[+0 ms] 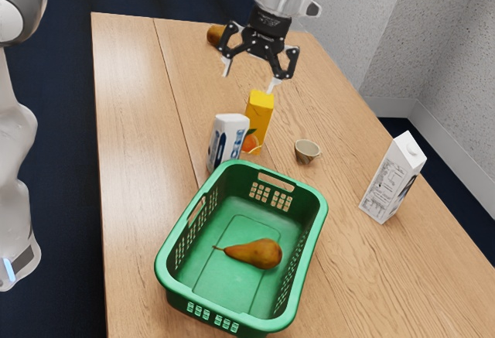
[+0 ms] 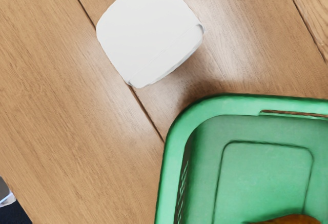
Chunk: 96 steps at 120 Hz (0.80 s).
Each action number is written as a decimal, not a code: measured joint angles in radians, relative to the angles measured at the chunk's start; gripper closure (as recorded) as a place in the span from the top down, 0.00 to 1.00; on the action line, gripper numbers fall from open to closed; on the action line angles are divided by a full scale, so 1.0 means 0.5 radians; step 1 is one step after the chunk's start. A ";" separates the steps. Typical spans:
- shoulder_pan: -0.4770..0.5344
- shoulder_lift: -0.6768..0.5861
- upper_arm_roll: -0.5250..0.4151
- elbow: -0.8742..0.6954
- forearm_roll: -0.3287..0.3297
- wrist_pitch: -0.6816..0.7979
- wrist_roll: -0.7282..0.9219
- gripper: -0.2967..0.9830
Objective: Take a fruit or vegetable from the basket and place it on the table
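Tool (image 1: 249,75) hangs open, well apart from the brown pear (image 1: 261,254) lying in the green basket (image 1: 271,325).

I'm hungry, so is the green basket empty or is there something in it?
Not empty: a brown pear lies on its side on the floor of the green basket.

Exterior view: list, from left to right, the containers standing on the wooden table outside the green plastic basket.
White, blocky container with blue print → tall yellow carton with an orange fruit picture → small, round beige cup → tall white carton with a round cap
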 joint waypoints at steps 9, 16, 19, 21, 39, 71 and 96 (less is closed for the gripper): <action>-0.005 0.016 -0.003 -0.001 -0.007 0.122 -0.299 0.77; -0.010 0.012 -0.014 -0.001 -0.012 0.191 -0.436 0.77; -0.016 0.009 -0.014 -0.001 -0.027 0.215 -0.443 0.77; -0.021 0.006 -0.009 -0.001 -0.048 0.229 -0.436 0.77; 0.022 0.029 0.042 0.036 0.022 0.322 -0.108 0.77; 0.050 0.146 0.038 0.067 0.118 0.385 0.929 0.77; -0.166 -0.022 -0.065 -0.346 0.162 0.624 1.578 0.77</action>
